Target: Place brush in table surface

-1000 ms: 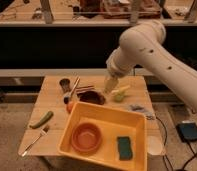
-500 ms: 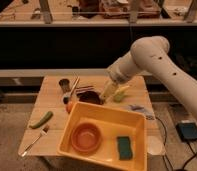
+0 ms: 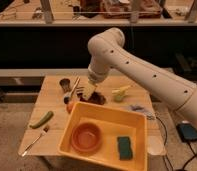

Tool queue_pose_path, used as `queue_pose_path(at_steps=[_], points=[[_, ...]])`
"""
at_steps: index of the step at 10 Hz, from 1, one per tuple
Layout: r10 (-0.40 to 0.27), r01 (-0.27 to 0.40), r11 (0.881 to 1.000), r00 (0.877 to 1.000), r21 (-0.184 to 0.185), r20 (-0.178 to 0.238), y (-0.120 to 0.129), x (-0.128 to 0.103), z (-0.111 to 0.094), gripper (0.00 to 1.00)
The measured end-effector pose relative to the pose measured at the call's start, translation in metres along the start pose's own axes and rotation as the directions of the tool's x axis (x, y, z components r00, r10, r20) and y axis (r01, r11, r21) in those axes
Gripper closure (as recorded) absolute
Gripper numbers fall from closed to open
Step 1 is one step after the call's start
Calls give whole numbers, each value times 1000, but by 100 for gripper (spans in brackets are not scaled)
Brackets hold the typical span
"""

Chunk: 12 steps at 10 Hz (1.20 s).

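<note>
The white arm (image 3: 142,70) bends down from a high elbow. Its hand (image 3: 87,91) hangs wide open above the light-brown wooden surface (image 3: 54,107), with the slim wooden-handled brush (image 3: 73,88) just beside it.

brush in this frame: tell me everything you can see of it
The brush is slim: pale wooden stick handle, small whitish-and-dark head at its near end. It lies slanted on the table surface, between the dark cup and the gripper, which hangs open close beside it. They do not touch.
</note>
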Motion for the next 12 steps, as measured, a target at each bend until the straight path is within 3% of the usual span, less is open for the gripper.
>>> queue_pose_path(at_steps=[2, 5, 7, 8, 9, 10, 11, 12], points=[[55, -55, 998, 998, 11, -7, 1, 4, 7, 20], [72, -72, 997, 997, 0, 7, 1, 5, 10, 20], [166, -162, 982, 985, -94, 35, 3, 17, 22, 20], [222, -215, 969, 974, -120, 43, 6, 23, 24, 20], [346, -337, 929, 938, -156, 33, 14, 26, 25, 20], [460, -449, 873, 888, -192, 11, 20, 22, 24, 20], [564, -555, 799, 825, -230, -33, 27, 18, 21, 20], [627, -623, 741, 776, -252, -74, 33, 17, 18, 20]])
